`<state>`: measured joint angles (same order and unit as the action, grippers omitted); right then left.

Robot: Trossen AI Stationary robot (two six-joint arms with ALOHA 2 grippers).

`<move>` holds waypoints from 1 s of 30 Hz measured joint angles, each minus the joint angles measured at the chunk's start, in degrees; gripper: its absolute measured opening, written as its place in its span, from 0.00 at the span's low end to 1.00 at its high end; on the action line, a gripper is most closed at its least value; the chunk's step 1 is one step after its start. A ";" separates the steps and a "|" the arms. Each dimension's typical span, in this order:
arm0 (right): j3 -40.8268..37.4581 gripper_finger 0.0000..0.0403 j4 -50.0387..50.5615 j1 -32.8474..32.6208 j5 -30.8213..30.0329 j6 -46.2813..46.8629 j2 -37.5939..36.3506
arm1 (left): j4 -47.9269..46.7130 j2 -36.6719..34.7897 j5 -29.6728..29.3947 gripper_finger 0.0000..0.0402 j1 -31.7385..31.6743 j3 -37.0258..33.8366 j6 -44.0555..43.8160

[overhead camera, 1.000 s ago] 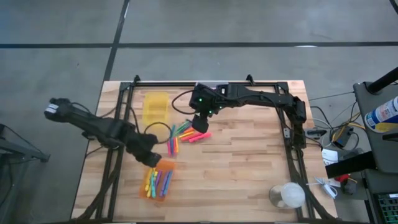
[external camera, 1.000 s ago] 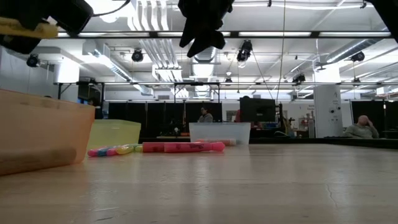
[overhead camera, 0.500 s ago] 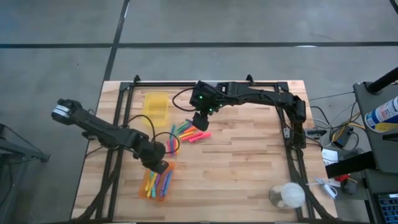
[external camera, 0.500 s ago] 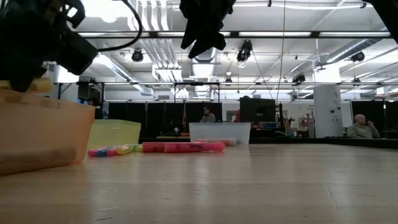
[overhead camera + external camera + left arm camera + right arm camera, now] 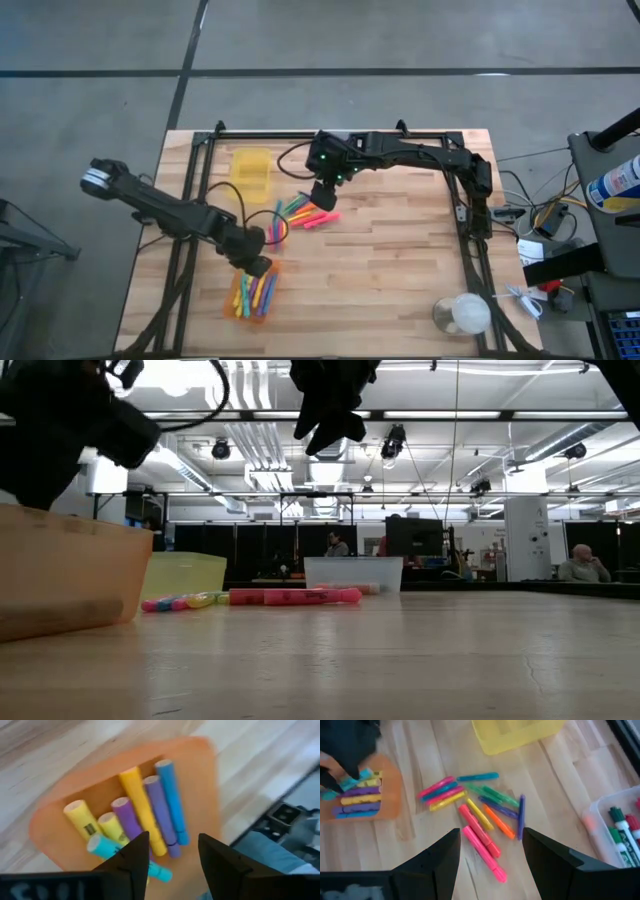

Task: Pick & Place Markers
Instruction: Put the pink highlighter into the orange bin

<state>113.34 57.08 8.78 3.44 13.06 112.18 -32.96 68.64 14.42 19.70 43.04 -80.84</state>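
Loose markers (image 5: 298,212) in pink, orange, yellow, green, blue and purple lie fanned out flat on the table mid-left, also in the right wrist view (image 5: 480,810) and the low view (image 5: 290,596). Several more markers (image 5: 145,810), yellow, purple and blue, lie side by side in the orange bin (image 5: 275,270). My left gripper (image 5: 172,855) hangs open over that bin's far end, nothing between its fingers. My right gripper (image 5: 490,850) is open and hovers above the loose pile (image 5: 322,195), well clear of it.
A yellow bin (image 5: 250,172) stands beyond the pile toward the far left. A clear bin (image 5: 615,825) with larger pens sits at the far edge under the right arm. A clear round container (image 5: 462,314) stands near the near right corner. Bare wood lies right of the pile.
My left gripper has moved toward the near edge and down over the orange bin. The yellow marker that showed at it in the low view a second ago, then at the bin's rim, is gone from it now. The right arm has kept still.
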 joint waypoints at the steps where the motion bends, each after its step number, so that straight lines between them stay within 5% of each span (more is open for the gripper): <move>1: -0.08 0.52 0.34 0.00 0.03 -0.06 0.00 | -0.01 -0.96 -0.84 0.40 0.00 0.22 0.13; 19: -18.22 0.51 -9.23 -0.96 0.07 -22.31 0.28 | 1.53 -19.64 -28.19 0.40 -0.46 4.70 3.26; 30: -29.76 0.46 -17.57 -1.18 4.38 -26.53 0.39 | 27.12 -25.09 -38.15 0.40 -0.46 5.69 16.89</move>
<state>83.58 39.51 7.59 7.82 -13.47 112.57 -5.84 43.55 -23.73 19.25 48.73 -63.95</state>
